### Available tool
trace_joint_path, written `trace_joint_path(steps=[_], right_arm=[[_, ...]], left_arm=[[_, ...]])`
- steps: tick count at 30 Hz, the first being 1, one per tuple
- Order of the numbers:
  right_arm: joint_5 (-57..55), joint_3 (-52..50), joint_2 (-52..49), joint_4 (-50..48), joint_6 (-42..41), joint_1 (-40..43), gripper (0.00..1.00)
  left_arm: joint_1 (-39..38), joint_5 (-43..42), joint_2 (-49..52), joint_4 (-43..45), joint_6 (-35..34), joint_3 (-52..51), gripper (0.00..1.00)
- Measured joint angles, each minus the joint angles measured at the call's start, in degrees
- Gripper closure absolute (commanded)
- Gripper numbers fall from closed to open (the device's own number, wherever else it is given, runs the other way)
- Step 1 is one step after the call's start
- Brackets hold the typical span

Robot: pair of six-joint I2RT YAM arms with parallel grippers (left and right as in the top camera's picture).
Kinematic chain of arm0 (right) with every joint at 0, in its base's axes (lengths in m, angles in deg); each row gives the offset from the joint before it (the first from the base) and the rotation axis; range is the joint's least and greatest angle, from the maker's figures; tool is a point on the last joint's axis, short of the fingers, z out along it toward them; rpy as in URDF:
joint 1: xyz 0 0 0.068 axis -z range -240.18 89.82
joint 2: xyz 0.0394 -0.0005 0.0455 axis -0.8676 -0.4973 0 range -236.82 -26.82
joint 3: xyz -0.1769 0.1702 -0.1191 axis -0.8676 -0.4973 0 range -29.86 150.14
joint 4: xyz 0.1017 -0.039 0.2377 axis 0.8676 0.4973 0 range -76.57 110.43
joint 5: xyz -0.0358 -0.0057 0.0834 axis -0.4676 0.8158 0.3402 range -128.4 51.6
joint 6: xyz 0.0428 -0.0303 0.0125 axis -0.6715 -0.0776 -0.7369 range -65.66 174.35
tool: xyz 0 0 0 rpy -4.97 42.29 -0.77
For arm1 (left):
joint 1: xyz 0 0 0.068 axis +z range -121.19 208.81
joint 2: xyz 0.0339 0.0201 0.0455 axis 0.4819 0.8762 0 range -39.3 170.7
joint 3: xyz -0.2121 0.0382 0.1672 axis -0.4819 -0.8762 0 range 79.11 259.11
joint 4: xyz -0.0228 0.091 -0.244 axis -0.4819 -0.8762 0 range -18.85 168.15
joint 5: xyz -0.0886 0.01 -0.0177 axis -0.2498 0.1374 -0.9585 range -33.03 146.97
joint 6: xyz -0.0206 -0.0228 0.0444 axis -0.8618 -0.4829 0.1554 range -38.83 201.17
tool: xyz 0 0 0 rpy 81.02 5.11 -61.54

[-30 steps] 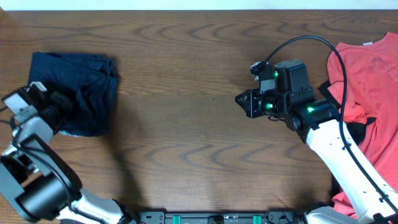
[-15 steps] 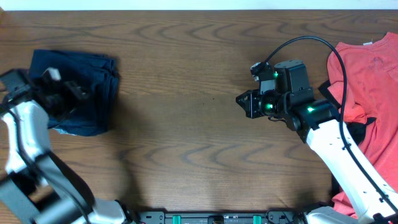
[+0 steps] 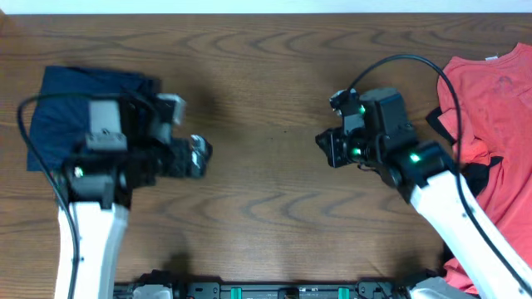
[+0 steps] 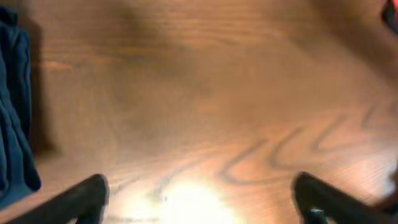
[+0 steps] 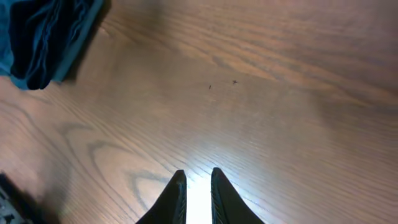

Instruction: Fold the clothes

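Folded dark navy shorts (image 3: 62,104) lie at the table's far left, and their edge shows in the left wrist view (image 4: 12,124) and the right wrist view (image 5: 43,34). My left gripper (image 3: 199,156) (image 4: 199,199) hovers over bare wood to the right of them, open wide with nothing between its fingers. A coral-red T-shirt (image 3: 490,100) lies spread at the right edge. My right gripper (image 3: 322,148) (image 5: 198,177) hangs over the middle of the table, left of the shirt. Its fingers stand almost together with only a thin slit, holding nothing.
A dark piece of cloth (image 3: 480,174) pokes out from under the T-shirt beside my right arm. The right arm's black cable (image 3: 416,58) arches above the table. Brown wood (image 3: 266,208) lies between the two grippers.
My left gripper opened, let go of the navy shorts and swung right, off the garment over bare wood. The right arm barely moved.
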Motion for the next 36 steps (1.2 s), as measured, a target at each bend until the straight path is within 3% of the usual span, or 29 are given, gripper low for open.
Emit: trace_joint_path(steps=[4,6,7,15,31,36], right_arm=[[-2.75,0.0,8.76,2.1,0.57,-2.21,0.6],[-3.52,0.0,13.27,2.82,0.96,-2.97,0.28],[-3.67,0.0,15.26,3.19,1.05,-2.97,0.01],[-4.92,0.0,22.58,7.13,1.27,-2.97,0.01],[-2.69,0.0,22.91,12.66,1.31,-2.97,0.01],[-6.29,0.0,22.93,8.83,6.88,-2.97,0.01]], left_arm=[[-5.68,6.08,-6.19,-3.87,-1.84,0.0,0.02],[-6.56,8.24,-8.76,-5.35,-3.13,0.0,0.02],[-6.75,9.25,-10.12,-6.08,-3.67,0.02,0.02],[-6.82,12.2,-13.66,-7.8,-5.2,0.02,0.02],[-6.82,12.37,-13.22,-7.8,-6.03,0.02,0.02],[-6.82,12.39,-13.22,-7.8,-6.03,0.02,0.02]])
